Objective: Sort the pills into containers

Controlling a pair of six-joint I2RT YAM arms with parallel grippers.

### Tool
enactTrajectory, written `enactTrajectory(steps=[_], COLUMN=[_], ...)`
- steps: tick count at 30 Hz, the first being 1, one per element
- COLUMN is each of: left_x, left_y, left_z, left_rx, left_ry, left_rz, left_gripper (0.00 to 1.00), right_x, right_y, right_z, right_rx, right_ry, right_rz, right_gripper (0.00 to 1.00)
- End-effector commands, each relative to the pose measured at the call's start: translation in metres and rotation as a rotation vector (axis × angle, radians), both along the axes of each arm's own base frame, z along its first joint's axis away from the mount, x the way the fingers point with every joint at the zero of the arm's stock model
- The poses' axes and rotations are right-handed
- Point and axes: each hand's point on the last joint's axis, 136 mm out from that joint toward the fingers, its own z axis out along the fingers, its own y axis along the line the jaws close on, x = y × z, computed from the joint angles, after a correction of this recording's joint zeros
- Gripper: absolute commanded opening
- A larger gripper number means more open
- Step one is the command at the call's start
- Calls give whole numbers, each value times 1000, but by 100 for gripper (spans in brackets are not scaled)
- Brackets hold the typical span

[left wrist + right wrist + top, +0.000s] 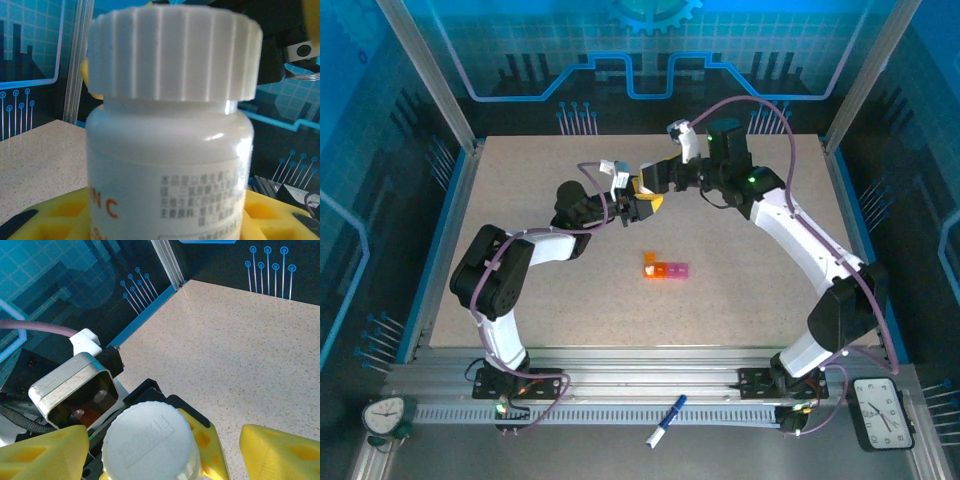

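gripping the white-capped bottle (170, 150), left hand (645, 205) — right hand (162, 450) spread wide, astride the cap (175, 55)

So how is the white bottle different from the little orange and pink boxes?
The bottle is round with a white cap; the containers are square cells, orange and pink. The bottle is held up by the left end effector; the containers lie on the table, with nothing gripping them. Both are small.
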Motion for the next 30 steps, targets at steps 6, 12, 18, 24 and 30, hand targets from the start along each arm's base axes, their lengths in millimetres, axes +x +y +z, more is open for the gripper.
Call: enactTrajectory(steps=[6, 12, 18, 24, 30], left_x=[-4, -5, -4, -2, -3], left_y=[-1, -1, -1, -1, 0], left_z=[23, 23, 23, 22, 18], left_rx=[-26, -25, -25, -26, -26], left_ry=[-81, -84, -86, -81, -68], left_rz=[-6, -8, -8, -4, 5], left_gripper=[0, 0, 0, 0, 11], right_x=[0, 3, 2, -9, -5], right_y=[15, 17, 19, 19, 3], right_z=[7, 3, -1, -8, -4], right_rx=[12, 13, 16, 11, 27], right_ry=[-4, 11, 38, 59, 6], right_rz=[47, 46, 37, -90, -175], right_gripper=[74, 66, 41, 26, 26])
